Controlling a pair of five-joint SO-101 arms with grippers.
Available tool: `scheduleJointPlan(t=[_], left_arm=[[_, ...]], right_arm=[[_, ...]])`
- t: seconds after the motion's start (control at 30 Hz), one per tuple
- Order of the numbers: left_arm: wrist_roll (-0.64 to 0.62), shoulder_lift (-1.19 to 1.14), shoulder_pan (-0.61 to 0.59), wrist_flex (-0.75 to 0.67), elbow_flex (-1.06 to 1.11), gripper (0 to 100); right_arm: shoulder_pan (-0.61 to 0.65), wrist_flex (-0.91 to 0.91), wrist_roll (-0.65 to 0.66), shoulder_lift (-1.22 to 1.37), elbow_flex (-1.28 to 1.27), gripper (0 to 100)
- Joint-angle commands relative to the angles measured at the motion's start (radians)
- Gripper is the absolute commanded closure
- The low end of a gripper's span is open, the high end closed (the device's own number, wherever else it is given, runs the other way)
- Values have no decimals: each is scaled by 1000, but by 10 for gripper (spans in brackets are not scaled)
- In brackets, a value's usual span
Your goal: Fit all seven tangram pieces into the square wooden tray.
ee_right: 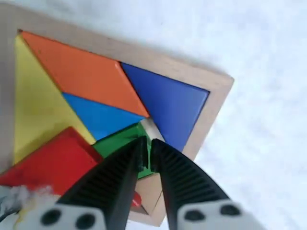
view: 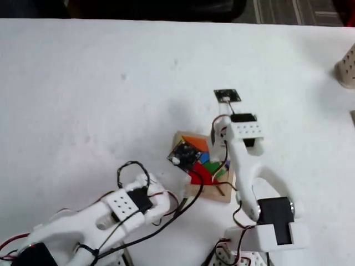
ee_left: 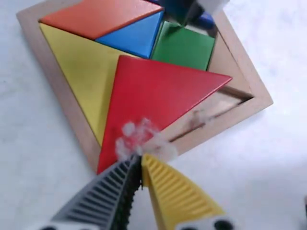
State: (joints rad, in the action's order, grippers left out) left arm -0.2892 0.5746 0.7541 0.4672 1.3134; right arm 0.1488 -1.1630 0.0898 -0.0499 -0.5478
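Left gripper (ee_left: pixel 140 163): fingers pressed together, touching red wooden triangle (ee_left: pixel 158 100).
Right gripper (ee_right: pixel 147 143): fingers nearly together over green wooden square (ee_right: pixel 120 139).
Surface: white table (view: pixel 83 83); square wooden tray (ee_left: pixel 249 91) toward 5 o'clock.

1. The left arm (view: pixel 111 213) is made of white moulded shells, with one block dotted by a grid of small dark holes.
2. Black and red cables (view: pixel 133 163) loop off it.
3. The right arm (view: pixel 249 166) is white too, with a similar perforated block, a black motor (view: pixel 275 213) near its base and thin red and black wires.
4. The left tool (ee_left: pixel 140 160) has one grey and one yellow ribbed finger.
5. The right tool (ee_right: pixel 147 143) has two black ribbed fingers on white mounts with dark screw holes.
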Motion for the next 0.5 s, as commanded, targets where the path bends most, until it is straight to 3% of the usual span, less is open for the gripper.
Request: scheduleJointPlan(t=[0.0, 0.23, 0.47], left_arm=[[9, -4, -8, -2, -60, 978], [14, -4, -7, -2, -60, 978], [78, -4, -4, -2, -60, 978]], right_arm=[[-16, -97, 8, -15, 127, 981], [39, -189, 11, -2, 123, 981], [90, 4, 8, 16, -91, 981]])
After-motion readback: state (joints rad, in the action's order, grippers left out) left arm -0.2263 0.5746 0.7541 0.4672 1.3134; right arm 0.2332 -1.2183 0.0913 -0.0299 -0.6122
